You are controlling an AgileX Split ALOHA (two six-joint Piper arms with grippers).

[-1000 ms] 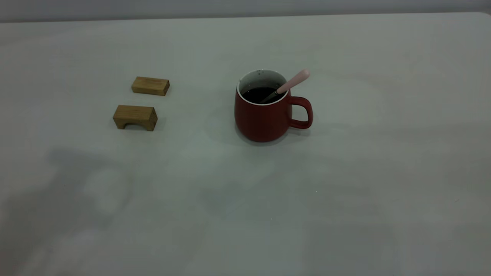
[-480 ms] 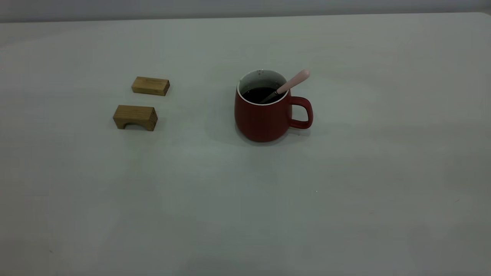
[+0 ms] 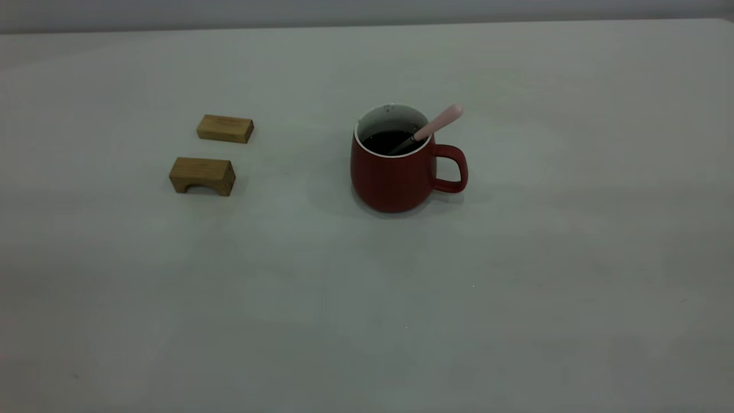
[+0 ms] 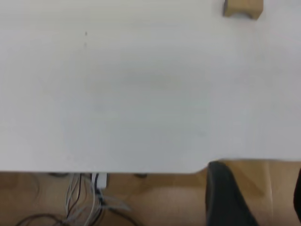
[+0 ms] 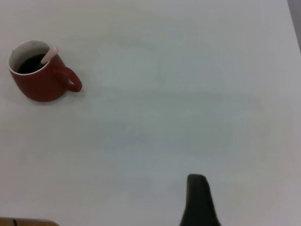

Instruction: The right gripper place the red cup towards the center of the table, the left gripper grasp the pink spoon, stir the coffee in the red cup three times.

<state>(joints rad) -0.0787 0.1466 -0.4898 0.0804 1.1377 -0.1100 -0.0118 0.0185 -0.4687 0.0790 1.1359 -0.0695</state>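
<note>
The left hand (image 4: 254, 197) shows only in its own wrist view, as dark finger parts at the frame's edge, hanging past the desk's (image 3: 516, 287) near border over a tan floor (image 4: 160, 202); two fingers stand apart with a gap between them and nothing in it, so it is open and empty. A bundle of cables (image 4: 89, 197) lies on that floor below the desk's edge. The right hand (image 5: 200, 202) shows only one dark finger above bare desk, well apart from the red cup (image 3: 395, 172); whether it is open or closed cannot be told. Neither hand appears in the exterior view.

The red cup stands upright near the middle of the desk, its loop handle turned toward the right arm's side. It holds the coffee (image 3: 387, 140), dark and well below the white rim. The pink spoon (image 3: 436, 123) leans in the cup, bowl down in the coffee, stem resting on the rim on the handle side, pink end sticking out above the rim.

Well apart from the cup, toward the left arm's side, lie two wooden blocks: a plain block (image 3: 225, 128) farther back, and an arched block (image 3: 202, 175) nearer the camera, just beside it and not touching.

The desk is a plain pale grey-white matte surface with faint soft shadows. Behind the cup, past the desk's far edge, runs a strip of grey wall (image 3: 344, 11).
</note>
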